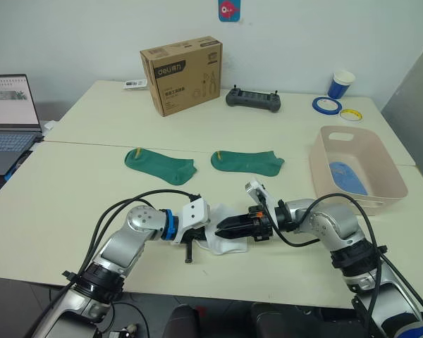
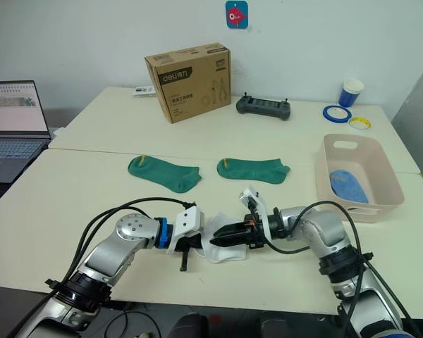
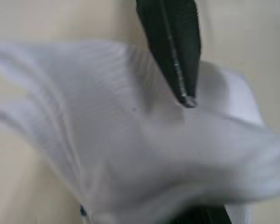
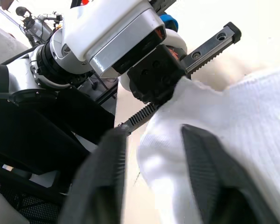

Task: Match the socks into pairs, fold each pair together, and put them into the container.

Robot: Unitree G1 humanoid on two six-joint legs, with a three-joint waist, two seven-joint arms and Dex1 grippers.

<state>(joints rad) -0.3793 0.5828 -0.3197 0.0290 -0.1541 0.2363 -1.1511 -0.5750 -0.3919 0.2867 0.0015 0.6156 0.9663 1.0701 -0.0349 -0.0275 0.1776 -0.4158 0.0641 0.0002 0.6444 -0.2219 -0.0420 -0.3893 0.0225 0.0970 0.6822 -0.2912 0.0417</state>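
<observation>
Right gripper (image 1: 224, 228): low over the near table edge, fingers parted in the wrist view with white fabric lying between them; whether they pinch it, cannot tell.
Left gripper (image 1: 190, 248): pointing down onto the same white fabric from the robot's left; finger spread not readable.
White socks (image 2: 222, 248): bunched in one heap between the two grippers, touching both, near the front edge of the table (image 1: 70, 190).
Green socks: two, flat and apart from each other, just beyond the grippers; left one (image 1: 159, 163), right one (image 1: 247, 162), each with a yellow mark at the cuff.
Blue socks (image 1: 348, 176): folded, lying inside the basin.
Pink basin (image 1: 334, 134): on the right side of the table, well apart from the white heap.
Cardboard box (image 1: 182, 74): upright at the far side, behind the green socks.
Black controller (image 1: 254, 99): just right of the box.
Blue cup (image 1: 342, 83), tape rolls (image 1: 329, 105): far right corner.
Laptop (image 1: 10, 116): open, off the table's left end.
</observation>
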